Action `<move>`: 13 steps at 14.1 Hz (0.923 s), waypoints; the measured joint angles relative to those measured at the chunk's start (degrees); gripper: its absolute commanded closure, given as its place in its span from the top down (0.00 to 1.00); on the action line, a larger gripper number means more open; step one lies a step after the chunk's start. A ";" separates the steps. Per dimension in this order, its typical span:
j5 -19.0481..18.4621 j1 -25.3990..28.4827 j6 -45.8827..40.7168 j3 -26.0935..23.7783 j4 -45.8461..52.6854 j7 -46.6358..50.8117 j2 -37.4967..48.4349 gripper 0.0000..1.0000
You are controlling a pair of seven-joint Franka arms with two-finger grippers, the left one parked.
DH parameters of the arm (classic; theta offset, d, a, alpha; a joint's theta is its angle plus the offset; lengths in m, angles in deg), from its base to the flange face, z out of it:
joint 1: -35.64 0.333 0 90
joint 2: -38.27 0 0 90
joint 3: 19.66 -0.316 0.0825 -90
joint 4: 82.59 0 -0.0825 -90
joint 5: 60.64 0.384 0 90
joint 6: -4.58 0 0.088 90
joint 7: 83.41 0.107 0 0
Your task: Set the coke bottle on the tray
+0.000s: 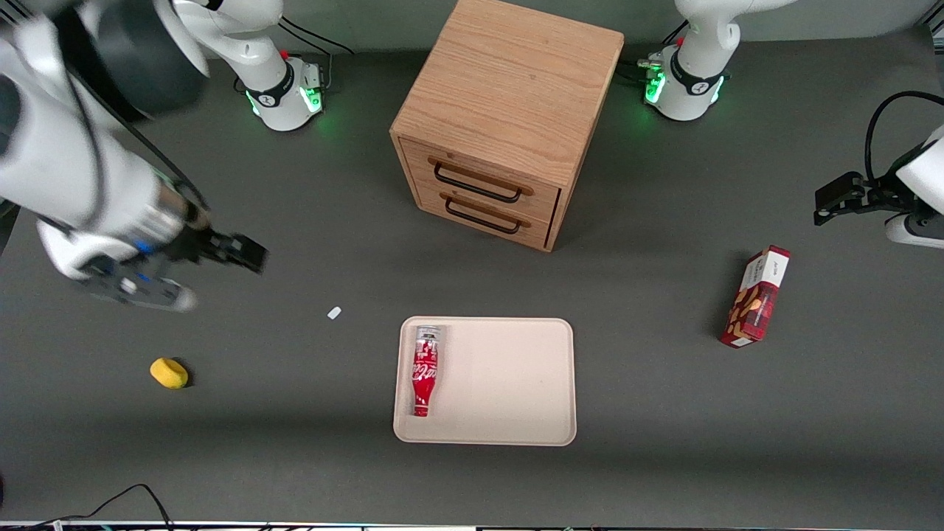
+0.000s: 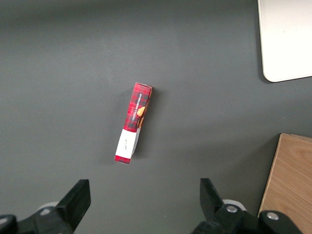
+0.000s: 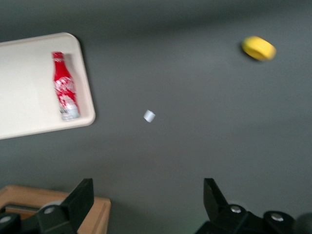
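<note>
**Coke bottle down on tray, right arm up and off to its own end**

I've got the right arm raised above the counter (image 1: 664, 457) at the working arm's end, forearm slanting down toward the middle of the counter. The gripper (image 1: 247, 253) hangs in the air w/ nothing in it. In the right wrist view the jaws stand wide apart, both black fingers (image 3: 78, 200) showing w/ bare counter between them.

The coke bottle (image 1: 425, 370) lies flat on its side inside the tray (image 1: 509, 380), right along the tray's rim on the working arm's side. Silver base end points toward the drawer cabinet (image 1: 501, 118), red cap points toward the front camera. It's well apart from the jaws: not between them, not touching them, lying nearer the front camera and toward the parked arm's end relative to the gripper.

Tray sits in front of the cabinet, nearer the front camera. A small white bit (image 1: 334, 313) lies on the counter between gripper and tray. A yellow object (image 1: 169, 372) sits nearer the front camera than the gripper, at the working arm's end. A red snack box (image 1: 755, 297) lies toward the parked arm's end, well apart from the tray.
</note>
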 measured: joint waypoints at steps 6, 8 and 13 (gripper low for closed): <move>8.57 -0.03 5.14 7.56 -24.29 -0.76 23.04 1.00; 9.12 -0.03 9.48 8.46 -33.97 -1.11 29.61 1.00; 9.20 -0.03 10.97 10.87 -38.83 -5.24 33.22 1.00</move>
